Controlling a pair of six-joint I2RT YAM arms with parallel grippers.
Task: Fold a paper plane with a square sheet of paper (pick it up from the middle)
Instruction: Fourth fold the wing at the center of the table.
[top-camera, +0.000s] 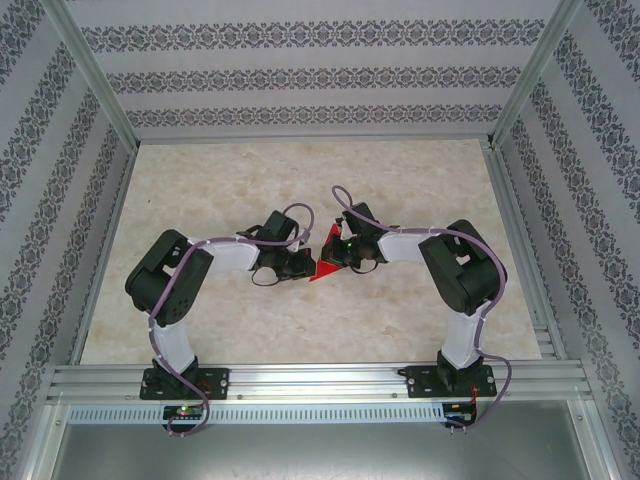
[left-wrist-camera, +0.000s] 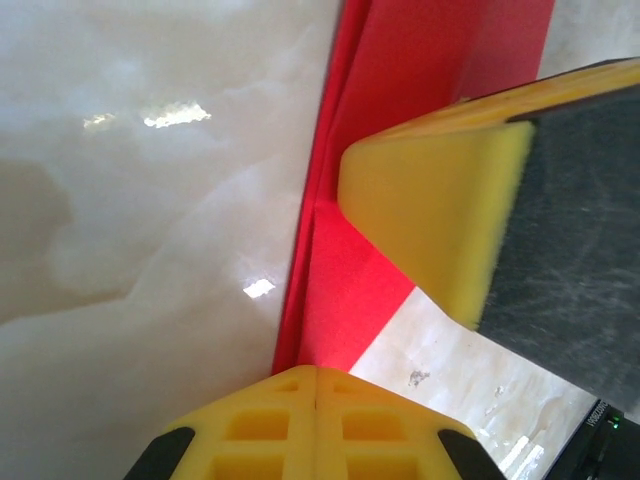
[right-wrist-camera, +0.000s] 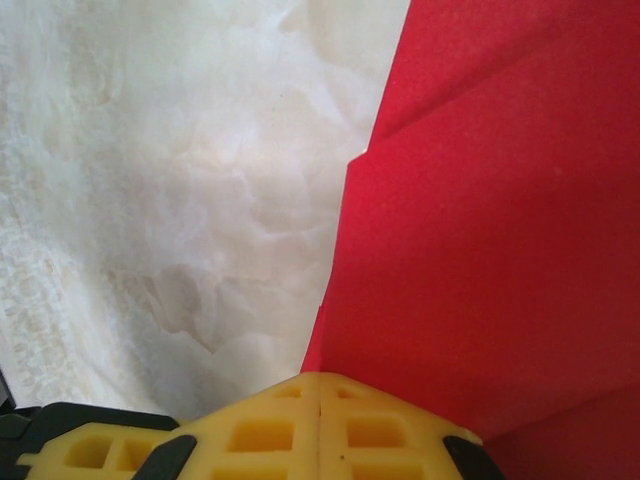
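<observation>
Paper plane in closed left end effector and closed right end effector

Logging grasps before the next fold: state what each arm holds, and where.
Both hold the folded red paper. The left fingers pinch it at its creased edge, and the right fingers pinch the edge of a folded layer.

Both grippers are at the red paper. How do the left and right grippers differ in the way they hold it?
The left gripper takes the red paper from its left side, the right gripper from its right. Ahead of the left gripper the paper is a narrow, layered folded strip. Ahead of the right gripper it spreads wide, with one overlapping flap. Shared: both look shut on the paper.
</observation>
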